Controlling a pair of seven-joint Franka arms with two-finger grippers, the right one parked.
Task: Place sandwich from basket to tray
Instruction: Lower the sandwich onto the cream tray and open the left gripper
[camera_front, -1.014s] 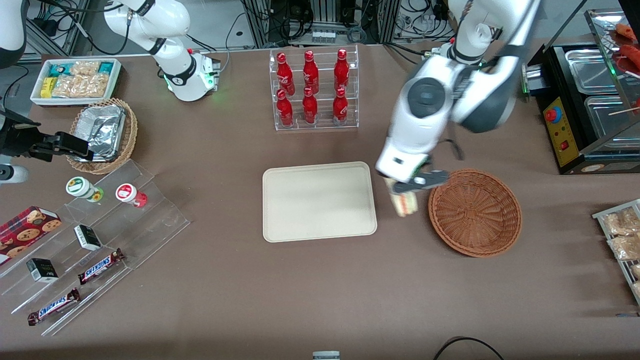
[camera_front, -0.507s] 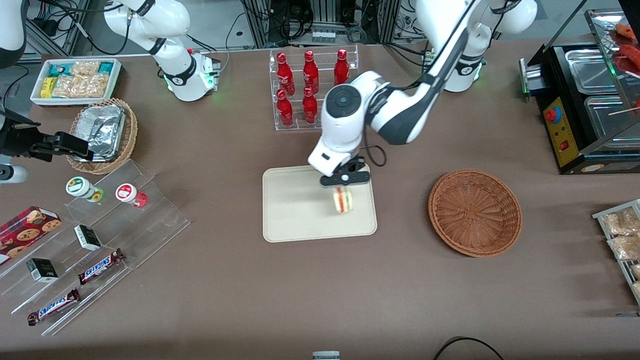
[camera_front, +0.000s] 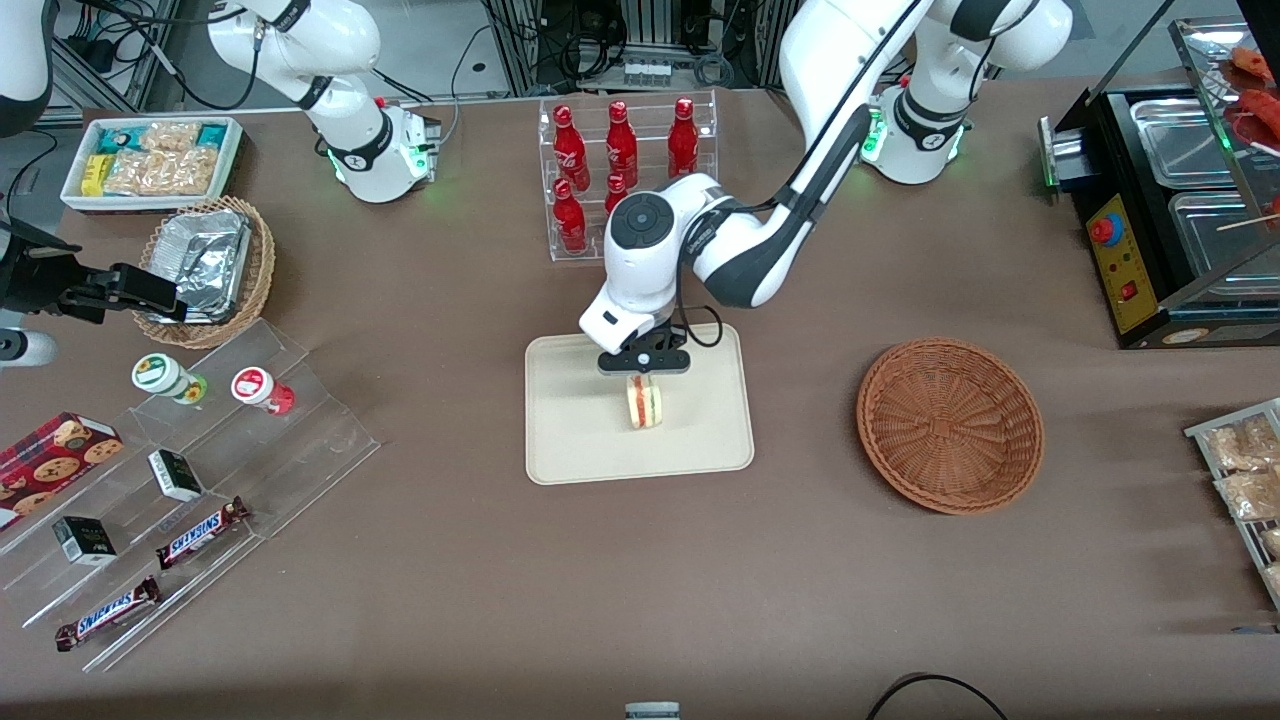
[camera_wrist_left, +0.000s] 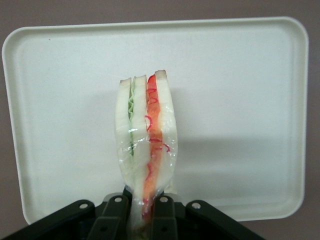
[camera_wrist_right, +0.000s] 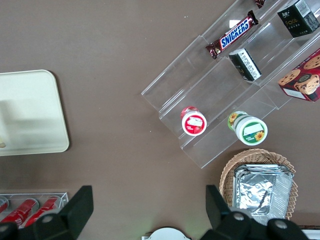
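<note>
The sandwich (camera_front: 644, 402) (camera_wrist_left: 145, 145), a wrapped white-bread wedge with red and green filling along its edge, hangs over the middle of the cream tray (camera_front: 570, 440) (camera_wrist_left: 240, 100). My gripper (camera_front: 643, 372) (camera_wrist_left: 142, 217) is shut on one end of the wedge, directly above the tray. The reddish-brown wicker basket (camera_front: 950, 424) stands beside the tray, toward the working arm's end of the table, with nothing in it. A corner of the tray (camera_wrist_right: 30, 112) also shows in the right wrist view.
A clear rack of red bottles (camera_front: 625, 175) stands farther from the front camera than the tray. A clear stepped stand with snacks (camera_front: 180, 480), a tan basket with foil (camera_front: 205, 265) and a white snack bin (camera_front: 150, 160) lie toward the parked arm's end.
My gripper carried the sandwich from beside the basket across to the tray, and now holds it over the tray's middle.
</note>
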